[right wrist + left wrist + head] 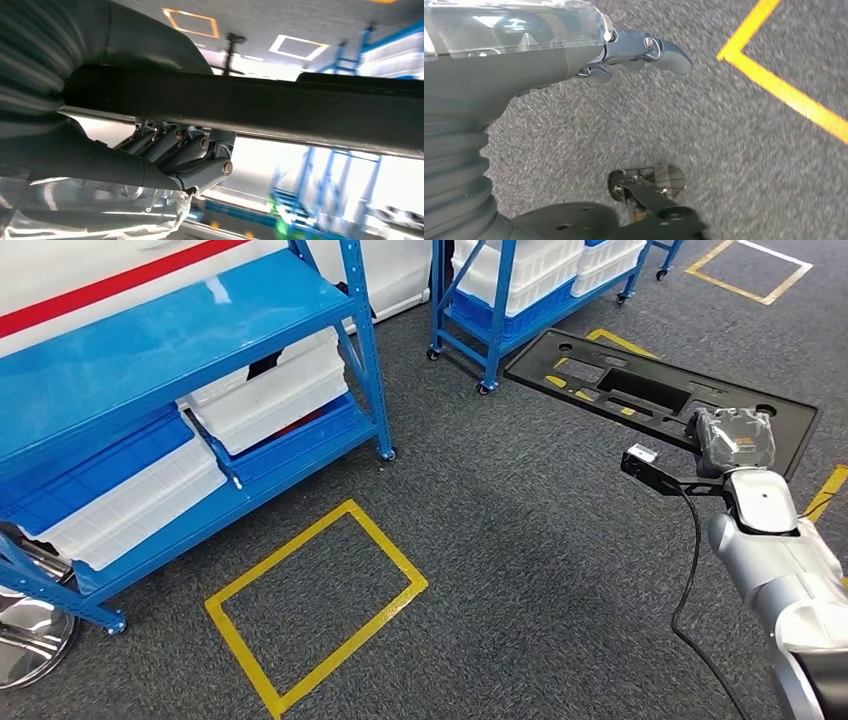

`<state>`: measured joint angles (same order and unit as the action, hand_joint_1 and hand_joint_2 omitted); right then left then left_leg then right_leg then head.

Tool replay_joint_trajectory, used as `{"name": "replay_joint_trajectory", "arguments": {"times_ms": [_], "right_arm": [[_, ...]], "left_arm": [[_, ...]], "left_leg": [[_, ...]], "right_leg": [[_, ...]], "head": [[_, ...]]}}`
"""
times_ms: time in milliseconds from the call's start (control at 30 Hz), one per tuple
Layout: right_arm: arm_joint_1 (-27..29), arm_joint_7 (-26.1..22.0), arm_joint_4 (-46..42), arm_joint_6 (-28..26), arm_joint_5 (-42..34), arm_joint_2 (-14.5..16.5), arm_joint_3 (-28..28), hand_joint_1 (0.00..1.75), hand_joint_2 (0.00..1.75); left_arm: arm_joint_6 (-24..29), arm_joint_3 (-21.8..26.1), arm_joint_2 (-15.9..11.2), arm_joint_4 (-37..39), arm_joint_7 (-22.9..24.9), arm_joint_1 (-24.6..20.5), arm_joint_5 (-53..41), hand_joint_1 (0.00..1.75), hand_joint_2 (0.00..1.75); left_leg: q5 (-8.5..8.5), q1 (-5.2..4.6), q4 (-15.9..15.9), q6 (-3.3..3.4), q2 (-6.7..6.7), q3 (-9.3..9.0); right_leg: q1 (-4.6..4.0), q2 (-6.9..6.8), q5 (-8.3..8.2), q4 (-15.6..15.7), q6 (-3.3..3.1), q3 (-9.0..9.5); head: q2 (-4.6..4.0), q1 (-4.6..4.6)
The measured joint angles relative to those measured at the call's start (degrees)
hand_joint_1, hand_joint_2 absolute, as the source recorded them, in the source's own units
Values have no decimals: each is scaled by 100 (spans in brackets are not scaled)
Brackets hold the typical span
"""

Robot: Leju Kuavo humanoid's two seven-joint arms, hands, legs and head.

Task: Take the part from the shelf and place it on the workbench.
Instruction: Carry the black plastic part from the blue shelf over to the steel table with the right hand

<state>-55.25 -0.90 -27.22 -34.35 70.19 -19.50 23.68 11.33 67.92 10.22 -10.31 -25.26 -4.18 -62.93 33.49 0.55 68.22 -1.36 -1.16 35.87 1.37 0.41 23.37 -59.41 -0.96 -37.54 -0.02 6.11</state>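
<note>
My right hand [735, 440] grips the part [660, 385], a long flat black panel with rectangular cutouts, by its near right end; in the right wrist view the dark fingers [170, 145] are curled against one face of the panel's edge [280, 112] with the thumb on the other face, so the hold looks firm. I see the part carried in the air above the floor, roughly level, its long axis running from my hand away to the upper left of the head view, toward the far shelf [520, 310]. I can read no brand, label or writing on the part or the hand. My left hand [639, 50] hangs over the carpet with nothing in it, its fingers bent inward loosely. Under everything lies a dark grey carpet [520, 540] marked with yellow tape: one rectangle outline [315, 605] in front of me, and others farther off. A blue shelf rack [170, 330] stands at my left, holding white plastic bins [270, 400] on its lower tiers, and the far shelf on casters carries more white bins. A white wall with a red stripe [110, 280] runs behind the near rack.
</note>
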Motion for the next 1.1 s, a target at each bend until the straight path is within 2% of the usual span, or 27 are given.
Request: {"name": "replay_joint_trajectory", "arguments": {"times_ms": [33, 67, 100, 133, 167, 233, 300, 367, 400, 433, 500, 533, 567, 600, 633, 700, 733, 767, 800, 867, 933, 1000, 1033, 1067, 1100], "right_arm": [[17, 33, 3, 0, -2, -5, 1, 175, 175], [38, 56, 8, 5, -6, -15, 1, 175, 175], [55, 70, 14, 13, -12, -28, 2, 175, 175], [61, 78, 21, 27, -18, -43, 2, 175, 175], [53, 83, 27, 47, -22, -53, 2, 175, 175], [3, 93, 41, 95, -6, -57, 3, 175, 175], [-47, 111, 62, 126, 35, -46, 5, 175, 175], [-57, 115, 93, 124, 72, -46, 13, 175, 175], [-55, 109, 112, 115, 80, -50, 20, 175, 175], [-56, 103, 128, 98, 82, -53, 27, 175, 175], [-44, 115, 160, 46, 84, -39, 40, 175, 175], [-20, 135, 178, 17, 90, -24, 45, 175, 175], [22, 158, 202, -3, 98, -8, 50, 175, 175], [71, 184, 231, -18, 109, 7, 57, 175, 175], [117, 210, 259, -29, 116, 22, 64, 175, 175], [188, 270, 304, -67, 129, 60, 78, 175, 175], [216, 307, 317, -99, 139, 83, 83, 175, 175], [255, 351, 325, -136, 153, 109, 86, 175, 175], [304, 393, 330, -175, 170, 130, 88, 175, 175], [431, 460, 334, -238, 192, 148, 92, 175, 175], [542, 502, 334, -280, 198, 145, 93, 175, 175], [617, 534, 333, -303, 198, 154, 93, 175, 175], [646, 543, 333, -308, 200, 160, 93, 175, 175], [673, 547, 333, -308, 205, 166, 93, 175, 175], [694, 549, 333, -304, 211, 169, 93, 175, 175]], "left_arm": [[-14, 3, 3, 1, 3, 7, 1, 0, 175], [-26, 6, 5, 1, 5, 11, 6, 0, 175], [-37, 10, 8, 1, 7, 12, 14, 0, 175], [-45, 17, 10, 1, 8, 12, 25, 0, 175], [-51, 26, 11, 0, 7, 9, 38, 0, 175], [-63, 45, -8, -1, 1, 4, 57, 0, 175], [-88, 55, -26, -1, -9, -6, 66, 0, 175], [-116, 56, -25, -1, -11, -21, 65, 0, 175], [-125, 56, -24, -1, -7, -25, 61, 0, 175], [-129, 56, -24, -1, 6, -25, 57, 0, 175], [-135, 57, -25, -1, 56, -10, 48, 0, 175], [-140, 57, -25, -1, 88, 1, 44, 0, 175], [-146, 58, -25, -1, 121, 9, 40, 0, 175], [-152, 58, -25, -1, 153, 14, 39, 0, 175], [-157, 58, -25, -1, 184, 17, 40, 0, 175], [-165, 64, -31, -1, 242, 20, 48, 0, 175], [-176, 69, -38, -1, 260, 19, 52, 0, 175], [-205, 74, -46, -1, 263, 18, 54, 0, 175], [-239, 78, -57, -1, 255, 19, 50, 0, 175], [-312, 80, -69, -1, 213, 21, 27, 0, 175], [-346, 80, -82, -1, 181, 26, 4, 0, 175], [-356, 80, -90, -1, 173, 44, -2, 0, 175], [-357, 80, -91, -1, 172, 54, -2, 0, 175], [-357, 80, -91, -1, 172, 62, -1, 0, 175], [-356, 80, -91, -1, 173, 68, -1, 0, 175]], "left_leg": [[159, 3, 403, 3, 46, 184], [218, 1, 661, 14, 65, 310], [167, -2, 716, 36, 75, 344], [0, -11, 515, 73, 95, 260], [-229, -24, 133, 126, 152, 89], [-554, -43, -635, 250, 386, -252], [-615, -64, -941, 315, 508, -374], [-672, -69, -1051, 321, 397, -426], [-726, -59, -1133, 330, 332, -463], [-782, -47, -1215, 335, 265, -494], [-842, -48, -1289, 344, 137, -504], [-845, -52, -1284, 342, 74, -493], [-840, -53, -1275, 336, 11, -483], [-831, -50, -1261, 323, -52, -475], [-817, -43, -1238, 302, -111, -468], [-759, -35, -1158, 235, -223, -445], [-720, -46, -1101, 192, -275, -430], [-688, -61, -1058, 151, -321, -422], [-663, -76, -1035, 115, -365, -419], [-627, -67, -1020, 55, -428, -432], [-462, -25, -846, 7, -265, -374], [-78, -2, -220, -11, -12, -117], [119, -1, 199, -3, 42, 67], [242, -4, 547, 11, 63, 227], [254, -10, 714, 38, 70, 310]], "right_leg": [[-13, 61, -6, -1, -11, -7], [-30, 125, -11, -2, -19, -12], [-46, 193, -17, -5, -23, -14], [-62, 262, -22, -7, -26, -15], [-75, 330, -29, -9, -26, -13], [-80, 460, -54, -12, -7, -27], [-37, 585, -99, 0, 54, -62], [-1, 672, -147, 37, 132, -82], [-9, 599, -117, 8, 155, -107], [-21, 467, -23, -110, 174, -170], [-29, 140, 330, -695, 207, -435], [-13, 61, 496, -1057, 233, -591], [9, 21, 585, -1325, 261, -697], [35, -5, 573, -1402, 289, -708], [61, -36, 467, -1250, 316, -602], [85, -207, 198, -544, 352, -180], [76, -287, 121, -246, 334, -22], [59, -335, 103, -86, 294, 56], [37, -333, 133, -61, 240, 56], [25, -216, 120, -70, 141, 35], [25, -121, 106, -61, 67, 27], [14, -24, 90, -56, 11, 16], [-5, 34, 86, -57, -8, 8], [-29, 98, 81, -58, -22, 1], [-52, 168, 76, -59, -32, -3]], "head": [[0, 0], [0, 1], [0, 1], [0, 1], [0, 1], [0, 0], [0, 1], [0, 1], [0, 0], [0, -1], [0, -2], [0, -2], [0, -2], [0, -3], [0, -3], [0, -4], [0, -3], [0, -2], [0, -1], [0, 2], [0, 4], [0, 4], [0, 4], [0, 4], [0, 4]]}}
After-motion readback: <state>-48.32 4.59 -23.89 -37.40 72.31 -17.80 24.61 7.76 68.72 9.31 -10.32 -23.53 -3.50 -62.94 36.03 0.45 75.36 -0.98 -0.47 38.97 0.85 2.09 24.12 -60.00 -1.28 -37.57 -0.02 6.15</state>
